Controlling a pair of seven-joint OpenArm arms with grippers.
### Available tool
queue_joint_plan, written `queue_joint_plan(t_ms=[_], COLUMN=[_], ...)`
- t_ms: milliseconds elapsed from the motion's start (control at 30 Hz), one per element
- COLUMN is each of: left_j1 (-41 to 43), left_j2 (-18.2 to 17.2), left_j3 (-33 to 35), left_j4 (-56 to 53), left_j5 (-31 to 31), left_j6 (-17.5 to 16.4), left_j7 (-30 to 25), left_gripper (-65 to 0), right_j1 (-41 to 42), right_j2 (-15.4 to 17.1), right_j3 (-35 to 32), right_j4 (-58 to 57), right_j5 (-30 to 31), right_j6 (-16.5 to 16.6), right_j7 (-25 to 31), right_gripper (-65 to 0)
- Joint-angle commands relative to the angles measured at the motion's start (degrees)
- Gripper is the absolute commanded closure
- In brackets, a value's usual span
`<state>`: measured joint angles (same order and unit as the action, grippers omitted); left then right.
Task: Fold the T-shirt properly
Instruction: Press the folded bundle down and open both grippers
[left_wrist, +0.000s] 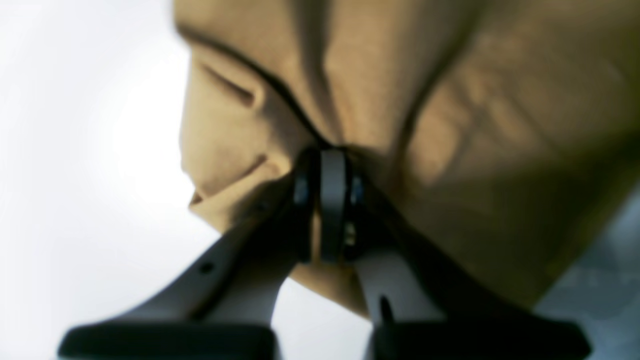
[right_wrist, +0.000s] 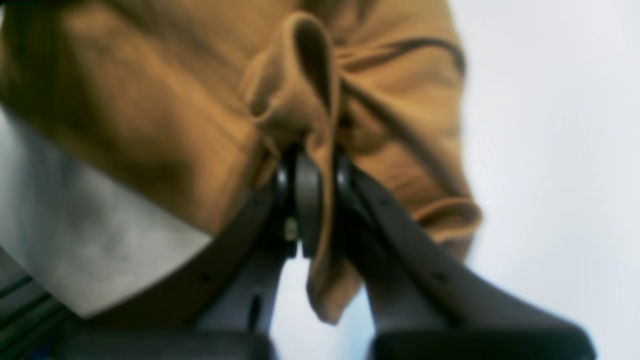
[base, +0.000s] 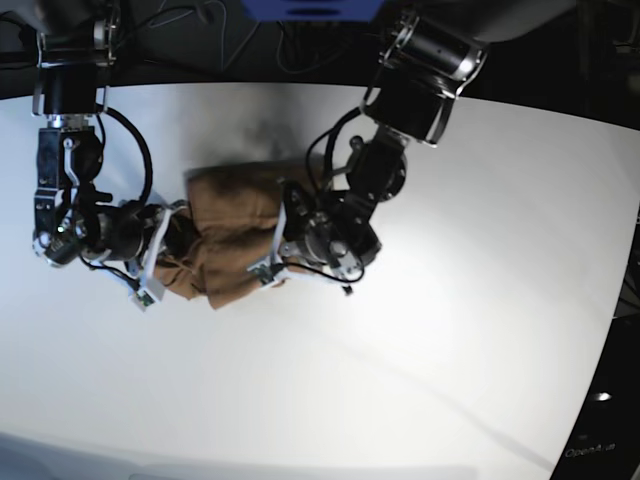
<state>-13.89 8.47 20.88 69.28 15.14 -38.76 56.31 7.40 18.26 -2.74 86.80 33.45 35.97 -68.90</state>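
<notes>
A: What could spoil this?

B: Both grips are thin pinches. The left end effector (left_wrist: 327, 200) is clamped on a bunched bit of shirt (base: 232, 235); the right end effector (right_wrist: 315, 200) bites one narrow fold. If either slips, that side drops and the fold goes crooked.

A: And the shirt?

B: Tan, plain, creased, gathered between the arms near the counter's (base: 420, 350) middle, partly lifted, I'd guess.

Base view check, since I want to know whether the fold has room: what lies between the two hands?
Only the T-shirt, bunched between the left hand and right hand, both pinching it; the base view shows this.
</notes>
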Motion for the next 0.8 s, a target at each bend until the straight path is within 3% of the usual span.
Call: queue_joint_plan(t_ms=[0,300,567,767], left_j1=[0.1,0.1,0.2,0.7], left_j2=[0.5,0.5,-3.0,-6.6], left_j3=[0.3,-0.1,-0.3,-0.4], left_j4=[1.0,8.7,16.5,25.6], left_j5=[-0.9,-0.9,-0.9,-0.9], left_j6=[-1.2,-1.2,-1.2,-1.2], left_j7=[1.8,2.1,2.1,9.7], left_gripper=[-4.1,-4.1,-4.1,-4.1], right_j1=[1.1,1.1,1.1,1.0], right_j2=[0.7,0.7,0.7,0.6], right_j3=[0.2,0.2,0.2,0.2], right_j4=[1.1,1.1,1.1,4.2], right_j5=[1.0,1.0,1.0,1.0], right_j6=[0.3,0.3,0.3,0.0], right_j7=[1.2,1.2,1.3,1.1], right_gripper=[-0.7,-0.7,-0.7,-0.7])
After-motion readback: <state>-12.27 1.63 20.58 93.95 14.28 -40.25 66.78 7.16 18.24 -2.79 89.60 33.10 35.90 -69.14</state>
